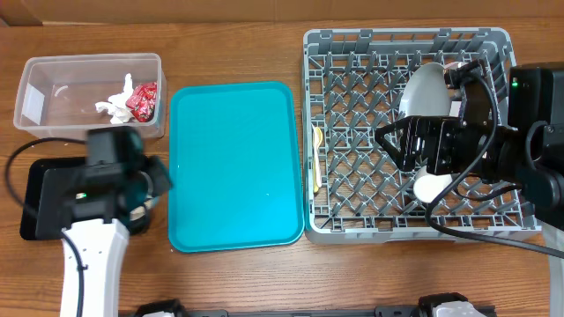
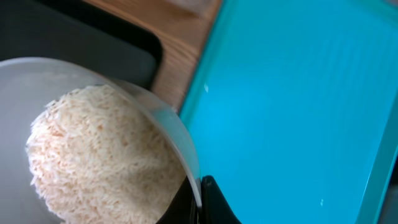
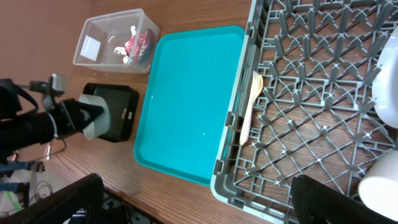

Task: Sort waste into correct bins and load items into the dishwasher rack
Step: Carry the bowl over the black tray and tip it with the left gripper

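The rice (image 2: 99, 155) lies heaped in a small grey bowl (image 2: 93, 81), filling the lower left of the left wrist view. The left gripper (image 2: 199, 202) is closed on the bowl's rim, and one dark finger (image 2: 214, 202) shows outside the wall at the bottom of that frame. In the right wrist view the bowl looks tipped and sits above the black tray (image 1: 35, 207) at the lower left of the overhead frame. No grains can be made out on the tray itself.

Just above the black tray stands the clear tub (image 1: 53, 88), holding a crumpled tissue (image 1: 115, 101) and a red wrapper (image 1: 144, 99). The teal tray (image 1: 233, 167) lies in the middle of the table, between the bins and the dishwasher rack (image 1: 405, 37) on the right.

The yellow spoon (image 1: 317, 136) and white fork (image 1: 315, 172) lie along the rack's left wall. A pale plate (image 1: 423, 88) leans in the rack's upper part and a white cup (image 1: 432, 187) sits lower down. The right gripper (image 1: 392, 147) hangs over the rack between them, its fingers spread wide and holding nothing.
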`<state>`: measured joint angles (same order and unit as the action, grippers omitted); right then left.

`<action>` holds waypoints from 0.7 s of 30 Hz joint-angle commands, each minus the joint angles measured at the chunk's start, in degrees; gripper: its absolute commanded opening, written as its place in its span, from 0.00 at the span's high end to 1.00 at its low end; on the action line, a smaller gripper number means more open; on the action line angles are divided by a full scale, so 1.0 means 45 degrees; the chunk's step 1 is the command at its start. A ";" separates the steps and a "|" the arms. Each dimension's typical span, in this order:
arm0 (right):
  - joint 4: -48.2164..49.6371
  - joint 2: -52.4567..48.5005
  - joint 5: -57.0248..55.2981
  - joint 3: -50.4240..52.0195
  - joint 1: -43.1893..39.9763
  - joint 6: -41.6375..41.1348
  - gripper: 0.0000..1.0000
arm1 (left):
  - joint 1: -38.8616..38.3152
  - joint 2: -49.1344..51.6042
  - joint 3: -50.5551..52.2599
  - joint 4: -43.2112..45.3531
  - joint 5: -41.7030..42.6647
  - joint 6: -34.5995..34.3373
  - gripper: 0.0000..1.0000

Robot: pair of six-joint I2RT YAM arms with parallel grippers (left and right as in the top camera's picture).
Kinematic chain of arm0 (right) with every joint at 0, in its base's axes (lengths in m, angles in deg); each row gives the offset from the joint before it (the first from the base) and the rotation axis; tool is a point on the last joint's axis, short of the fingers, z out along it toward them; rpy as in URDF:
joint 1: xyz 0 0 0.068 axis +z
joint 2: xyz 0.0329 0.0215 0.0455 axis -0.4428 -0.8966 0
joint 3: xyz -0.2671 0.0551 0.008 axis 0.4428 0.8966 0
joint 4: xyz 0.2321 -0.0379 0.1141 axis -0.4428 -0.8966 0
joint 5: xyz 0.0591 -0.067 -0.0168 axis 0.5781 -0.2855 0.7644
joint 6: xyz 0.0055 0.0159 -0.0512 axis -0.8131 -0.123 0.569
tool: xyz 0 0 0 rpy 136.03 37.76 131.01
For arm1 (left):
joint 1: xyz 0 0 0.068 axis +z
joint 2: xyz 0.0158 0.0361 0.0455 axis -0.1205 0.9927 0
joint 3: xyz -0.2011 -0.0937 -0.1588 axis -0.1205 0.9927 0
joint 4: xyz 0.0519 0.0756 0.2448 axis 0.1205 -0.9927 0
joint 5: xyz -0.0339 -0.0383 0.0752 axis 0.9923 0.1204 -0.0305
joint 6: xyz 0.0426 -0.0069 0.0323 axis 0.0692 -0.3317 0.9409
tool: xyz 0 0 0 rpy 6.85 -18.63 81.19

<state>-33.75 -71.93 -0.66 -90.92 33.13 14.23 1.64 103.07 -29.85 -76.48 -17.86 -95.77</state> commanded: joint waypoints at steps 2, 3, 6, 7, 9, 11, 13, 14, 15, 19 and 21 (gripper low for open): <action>0.0019 -0.0015 -0.0078 -0.0078 0.0044 -0.0005 0.00 | 0.2584 0.0588 -0.0189 0.0942 0.3449 0.1671 0.96; 0.0019 -0.0015 -0.0078 -0.0078 0.0044 -0.0005 0.00 | 0.3007 0.0777 -0.0189 0.1137 0.4031 0.1865 0.96; 0.0019 -0.0015 -0.0078 -0.0078 0.0044 -0.0005 0.00 | 0.4221 0.1574 -0.0189 0.1783 0.5707 0.2365 0.96; 0.0015 -0.0015 -0.0078 -0.0078 0.0044 -0.0005 0.00 | 0.4527 0.1831 -0.0189 0.1962 0.6178 0.2540 0.96; 0.0005 -0.0015 -0.0078 -0.0078 0.0044 -0.0005 0.00 | 0.5095 0.2380 -0.0189 0.2273 0.7057 0.2817 0.96; -0.0024 -0.0015 -0.0078 -0.0078 0.0044 -0.0005 0.00 | 0.5591 0.2953 -0.0189 0.2574 0.8072 0.3356 0.96; -0.0034 -0.0015 -0.0078 -0.0078 0.0044 -0.0005 0.00 | 0.6047 0.3502 -0.0189 0.2696 0.8898 0.3570 0.96; -0.0034 -0.0015 -0.0078 -0.0078 0.0044 -0.0005 0.00 | 0.6300 0.3803 -0.0189 0.2735 0.9214 0.3628 0.96; -0.0034 -0.0015 -0.0078 -0.0078 0.0044 -0.0005 0.00 | 0.6552 0.4075 -0.0189 0.2749 0.9554 0.3813 0.96; -0.0117 -0.0015 -0.0078 -0.0078 0.0044 -0.0005 0.00 | 0.7587 0.4896 -0.0189 0.2934 1.1380 0.4556 0.96; -0.0121 -0.0015 -0.0078 -0.0078 0.0044 -0.0005 0.00 | 0.8466 0.5246 -0.0189 0.2977 1.3066 0.5260 0.96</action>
<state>-34.39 -71.93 -0.64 -90.92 33.13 14.23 35.30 125.13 -29.85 -63.56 26.38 -78.48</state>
